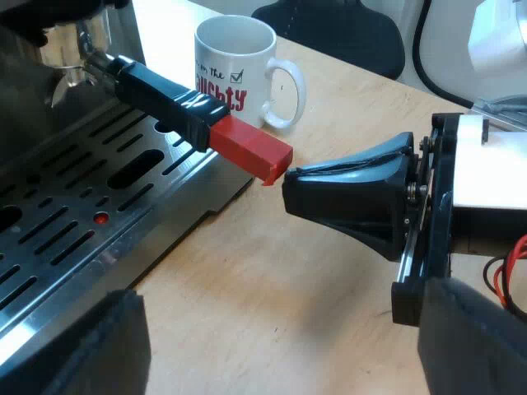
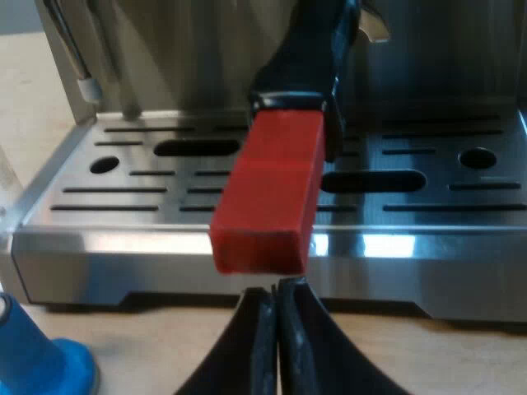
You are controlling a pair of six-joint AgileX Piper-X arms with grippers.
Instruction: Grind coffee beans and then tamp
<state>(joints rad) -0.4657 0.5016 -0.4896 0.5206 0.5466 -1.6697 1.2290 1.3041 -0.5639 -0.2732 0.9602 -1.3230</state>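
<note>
the holder (image 1: 82, 58) sits locked in the machine (image 2: 189, 58), its handle (image 1: 165, 95) reaching out over the tray (image 1: 74, 239), with the red end (image 2: 268, 202) past the tray's lip. the right gripper (image 2: 275, 300) is just short of that end and not touching it, fingers pressed together on nothing. the left gripper (image 1: 280, 346) hangs near the tray with fingers spread wide, empty. the tamper (image 2: 33, 362) stands on the table (image 1: 272, 271) by the tray's corner, and the mug (image 1: 239, 66) stands beyond the handle.

risks, as i judge them: going forward closed, the right fingers would only butt the red end, not grasp it. a shallow bite on the smooth end could slip when the handle is turned. a wide swing might clip the mug or tamper.
</note>
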